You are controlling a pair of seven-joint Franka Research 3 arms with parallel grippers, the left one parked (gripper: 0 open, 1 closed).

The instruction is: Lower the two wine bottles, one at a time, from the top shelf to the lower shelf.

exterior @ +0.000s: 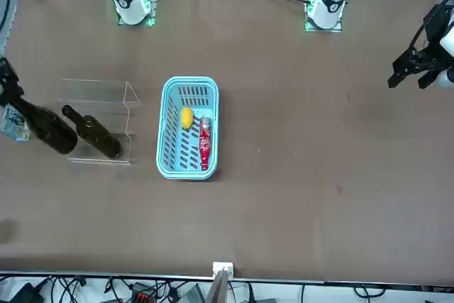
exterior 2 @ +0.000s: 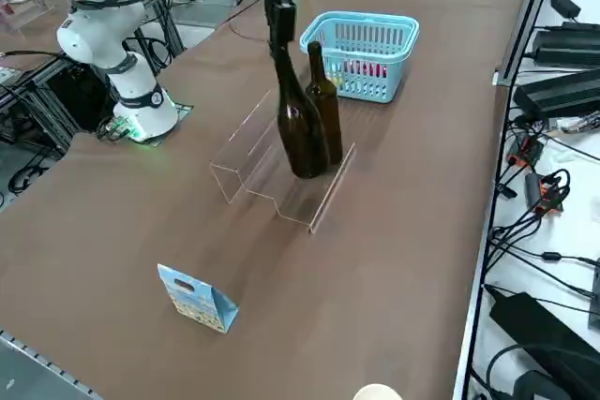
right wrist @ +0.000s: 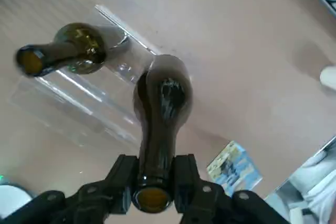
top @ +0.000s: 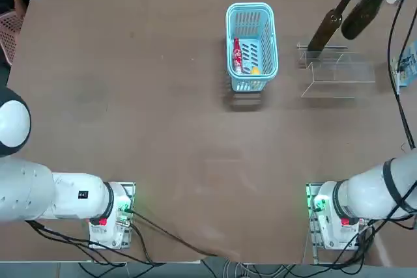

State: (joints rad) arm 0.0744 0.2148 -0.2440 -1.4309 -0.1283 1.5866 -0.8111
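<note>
In the front view's left part, the right pincer gripped the broader bottle by its neck, base down, its long axis near upright, beside the slimmer bottle, also upright.

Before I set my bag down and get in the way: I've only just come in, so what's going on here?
The right gripper grips the broader, darker wine bottle by its neck, above the clear stepped rack. The slimmer wine bottle stands on the rack, ungripped. The task is lowering both bottles to the lower shelf, one at a time.
</note>
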